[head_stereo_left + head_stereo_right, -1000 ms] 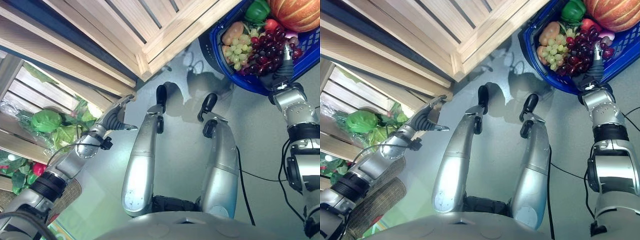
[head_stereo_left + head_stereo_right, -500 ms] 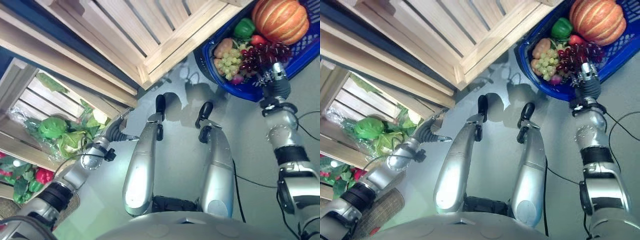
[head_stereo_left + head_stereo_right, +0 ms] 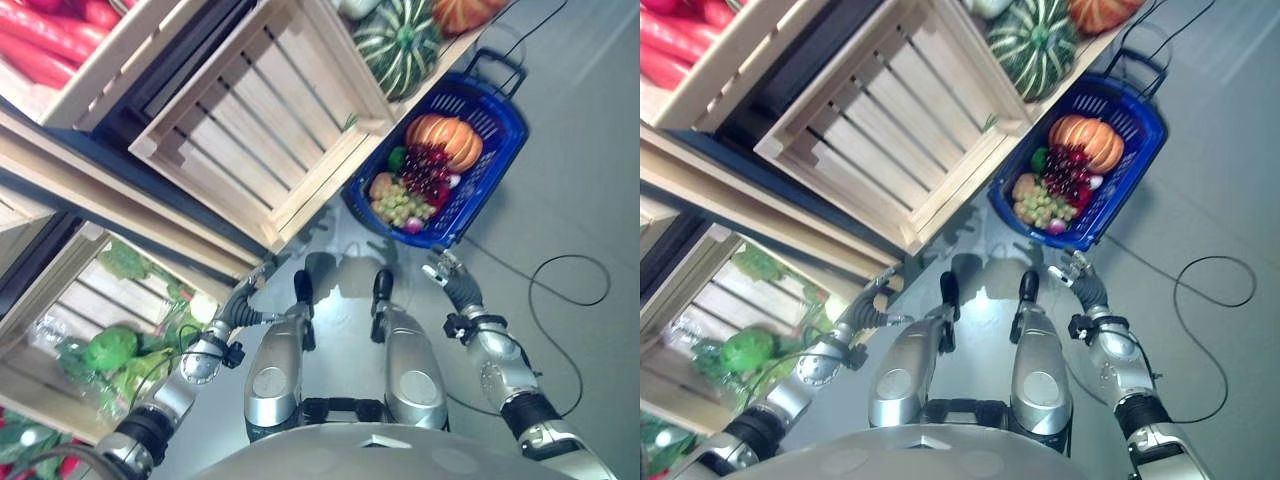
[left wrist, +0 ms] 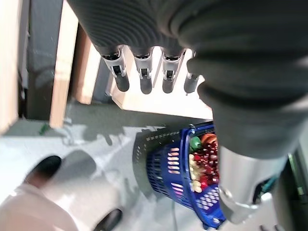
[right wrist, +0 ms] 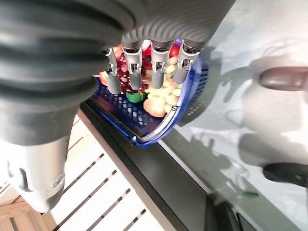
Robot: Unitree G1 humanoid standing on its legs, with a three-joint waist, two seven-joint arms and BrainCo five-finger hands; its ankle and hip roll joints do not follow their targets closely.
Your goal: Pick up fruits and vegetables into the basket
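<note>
Grey floor (image 3: 590,180) carries blue basket (image 3: 500,140), beside wooden crate (image 3: 250,130).

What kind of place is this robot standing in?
Probably a mock grocery or produce stall: slatted wooden crates stacked as shelves, a striped green squash on display above, leafy greens in a lower crate, and a blue shopping basket of grapes and pumpkin on the floor.

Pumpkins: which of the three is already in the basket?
The plain orange pumpkin lying in the blue basket beside the dark grapes. The green-striped pumpkin and the other orange pumpkin sit on the wooden shelf.
</note>
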